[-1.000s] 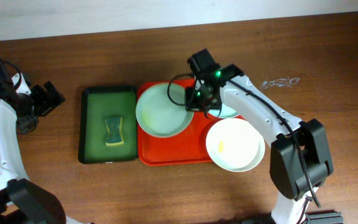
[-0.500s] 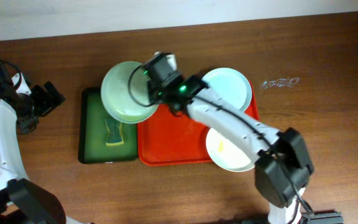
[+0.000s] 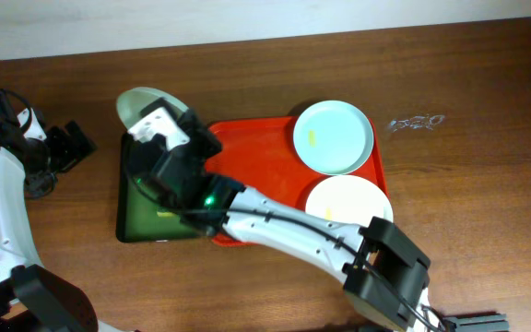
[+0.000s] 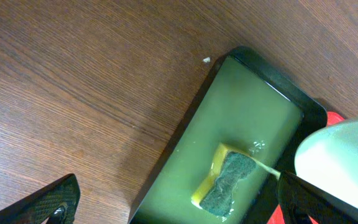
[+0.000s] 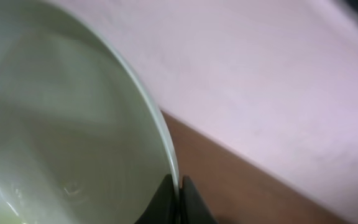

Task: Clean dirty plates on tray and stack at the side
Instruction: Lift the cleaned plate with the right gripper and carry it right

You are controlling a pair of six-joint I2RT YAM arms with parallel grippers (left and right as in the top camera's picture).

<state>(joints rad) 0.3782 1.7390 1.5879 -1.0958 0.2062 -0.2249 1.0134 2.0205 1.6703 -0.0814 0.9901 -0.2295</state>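
- Overhead view: the right pincer [image 5: 178, 198] is clenched on the rim of the held plate [image 3: 142, 103], which hangs tilted above the far end of the green tray [image 3: 133, 219], clear of the red tray [image 3: 256, 152].
- Right wrist view: both fingertips pinch the thin lip edge-on. The hold is narrow, and the glossy surface looks slippery, so I judge the dish could pivot or slide out if swung fast.
- The plate looks stiff, light and shallow. It is probably hard plastic or ceramic, though which one cannot be told. If ceramic, it would chip if dropped onto the counter [image 3: 477, 184].
- The rim is the only practical place to grip a flat dish. A bite further in past the lip, with the plate kept close to level, would likely be steadier.
- The sponge [image 4: 225, 183] lies in the green tray, below and beside the held plate and not touching it.
- The left pincer [image 3: 72, 146] is spread wide with nothing in it, off by the green tray's left side.
- The mint plate [image 3: 334, 136] sits at the red tray's far right corner and shows a yellow smear. The white plate [image 3: 348, 210] sits at the near right corner, overhanging the rim.
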